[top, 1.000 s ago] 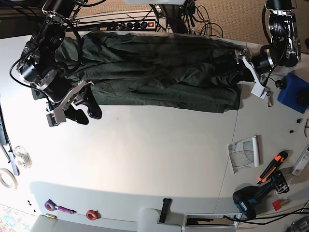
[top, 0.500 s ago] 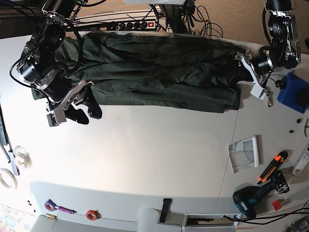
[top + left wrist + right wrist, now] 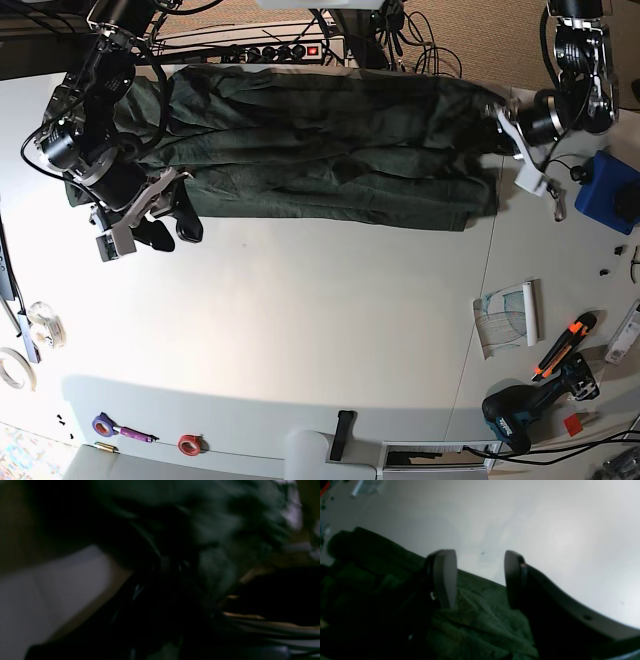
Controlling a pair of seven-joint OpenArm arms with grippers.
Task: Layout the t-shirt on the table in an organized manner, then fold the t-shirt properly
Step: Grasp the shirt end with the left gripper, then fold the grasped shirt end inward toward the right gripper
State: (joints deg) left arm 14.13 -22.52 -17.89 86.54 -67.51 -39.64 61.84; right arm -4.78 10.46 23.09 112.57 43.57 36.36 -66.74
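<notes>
The dark green t-shirt (image 3: 320, 150) lies spread in a wide band along the far side of the table (image 3: 320, 320), creased and partly doubled over. My right gripper (image 3: 172, 235) is open at the shirt's near left corner. In the right wrist view its fingers (image 3: 445, 577) stand apart over the shirt's edge (image 3: 480, 620), with nothing between them. My left gripper (image 3: 497, 140) sits at the shirt's right end. The left wrist view is dark and blurred, showing only green cloth (image 3: 220, 530) and a patch of table (image 3: 50, 592); its fingers are hidden.
A power strip (image 3: 290, 48) and cables run behind the shirt. A blue box (image 3: 605, 195) stands at the right edge. Near right lie a paper (image 3: 510, 318), an orange cutter (image 3: 565, 345) and a drill (image 3: 520, 415). Tape rolls (image 3: 15, 368) lie at the left.
My left gripper has closed on the shirt's right end. My right gripper has slid slightly left and stays open.
</notes>
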